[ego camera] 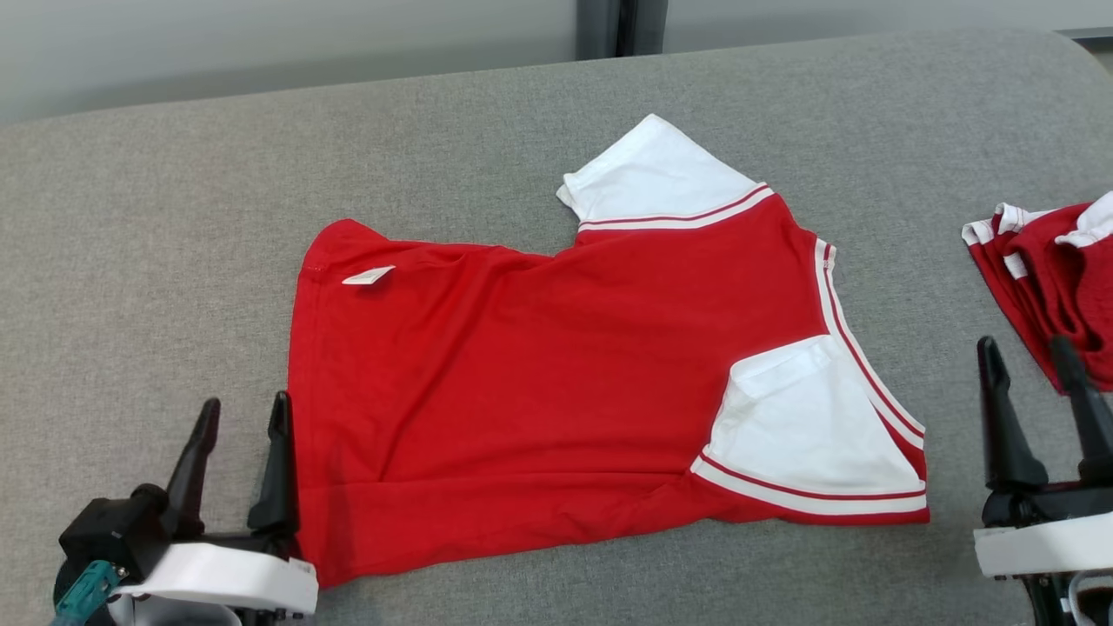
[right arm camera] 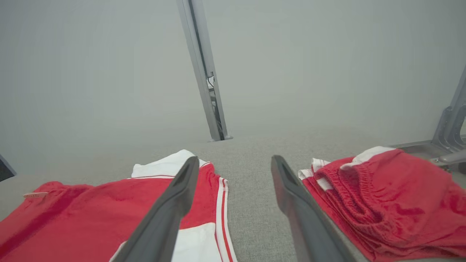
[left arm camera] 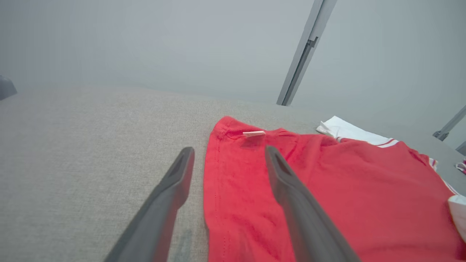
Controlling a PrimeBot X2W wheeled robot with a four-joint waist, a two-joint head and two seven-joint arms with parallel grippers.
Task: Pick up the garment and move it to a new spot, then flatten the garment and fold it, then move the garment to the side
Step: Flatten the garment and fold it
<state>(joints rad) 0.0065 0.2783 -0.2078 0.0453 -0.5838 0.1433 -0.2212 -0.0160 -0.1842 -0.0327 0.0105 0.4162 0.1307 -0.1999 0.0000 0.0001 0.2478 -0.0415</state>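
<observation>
Standing at the lower left of the head view, the left claw (ego camera: 244, 402) has its two dark fingers spread and grips nothing. In the left wrist view this claw (left arm camera: 229, 149) straddles the garment's left hem edge, with one finger over bare grey surface (left arm camera: 91, 145) and the other over red cloth. Contact with the cloth cannot be confirmed. The garment (ego camera: 539, 391), a red shirt with white sleeves, lies spread across the middle of the surface (ego camera: 174, 217) with some creases, its hem to the left. A small white label (ego camera: 369, 276) sits near the far left corner of the cloth. One white sleeve (ego camera: 652, 178) points away toward the far edge. The other white sleeve (ego camera: 809, 426) lies folded over the red body at the near right, trimmed with red and white stripes. To the right of the garment, the right claw (ego camera: 1024, 343) is likewise spread and empty. It stands over bare surface between the garment and a separate pile of red and white clothing (ego camera: 1056, 278) at the right edge. The right wrist view shows that claw (right arm camera: 236, 160) framing grey surface, with the garment (right arm camera: 91, 214) on one side and the pile (right arm camera: 382, 203) on the other.
</observation>
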